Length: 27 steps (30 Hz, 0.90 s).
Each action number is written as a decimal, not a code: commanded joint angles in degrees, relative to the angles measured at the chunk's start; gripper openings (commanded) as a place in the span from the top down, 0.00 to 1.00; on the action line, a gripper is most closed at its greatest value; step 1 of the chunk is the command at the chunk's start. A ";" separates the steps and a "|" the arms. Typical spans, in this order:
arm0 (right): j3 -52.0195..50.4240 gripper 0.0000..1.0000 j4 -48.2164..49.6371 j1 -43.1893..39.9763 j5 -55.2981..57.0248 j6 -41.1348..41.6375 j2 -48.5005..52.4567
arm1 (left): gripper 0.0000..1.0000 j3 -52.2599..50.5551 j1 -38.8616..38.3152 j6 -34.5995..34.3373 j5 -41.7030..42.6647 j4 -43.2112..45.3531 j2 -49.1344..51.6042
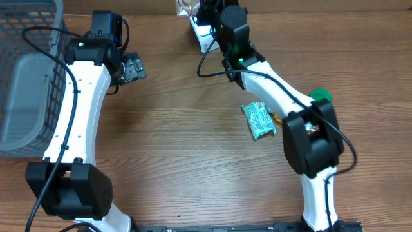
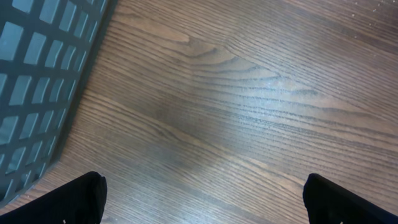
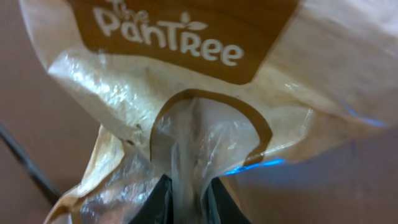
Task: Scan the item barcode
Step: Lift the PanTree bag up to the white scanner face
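Observation:
The item is a tan and clear plastic bag (image 3: pixel 186 81) printed "The PanTree". My right gripper (image 3: pixel 186 200) is shut on its bunched clear lower edge, and the black fingertips (image 3: pixel 155 205) pinch the film from both sides. Blue light glows on the bag's right side. From overhead, the right gripper (image 1: pixel 207 13) holds the bag (image 1: pixel 185 6) at the table's far edge, just above a white scanner (image 1: pixel 202 35) lit blue. No barcode shows. My left gripper (image 1: pixel 132 67) hangs open over bare wood at the left, its fingers (image 2: pixel 74 199) wide apart with nothing between them.
A grey mesh basket (image 1: pixel 26 77) stands at the left edge, and its wall (image 2: pixel 37 81) is close beside the left gripper. A green patterned packet (image 1: pixel 259 120) lies on the table right of centre. A green round thing (image 1: pixel 320 95) sits beside the right arm.

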 commanded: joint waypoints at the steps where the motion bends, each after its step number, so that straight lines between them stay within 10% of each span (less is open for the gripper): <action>1: 0.70 0.96 6.69 -1.09 2.34 6.62 5.01 | 0.00 0.52 0.04 0.81 0.24 -0.07 -0.76; 11: 0.72 0.96 32.24 -2.51 9.16 24.02 18.40 | 0.00 0.52 0.04 0.81 0.24 -0.07 -0.74; 23: 0.85 0.96 35.47 -2.56 8.87 23.34 21.59 | 0.00 0.52 0.04 0.81 0.24 -0.07 -0.74; 27: 1.05 0.96 43.15 -2.56 3.34 11.54 21.59 | 0.00 0.52 0.04 0.81 0.24 -0.07 -0.74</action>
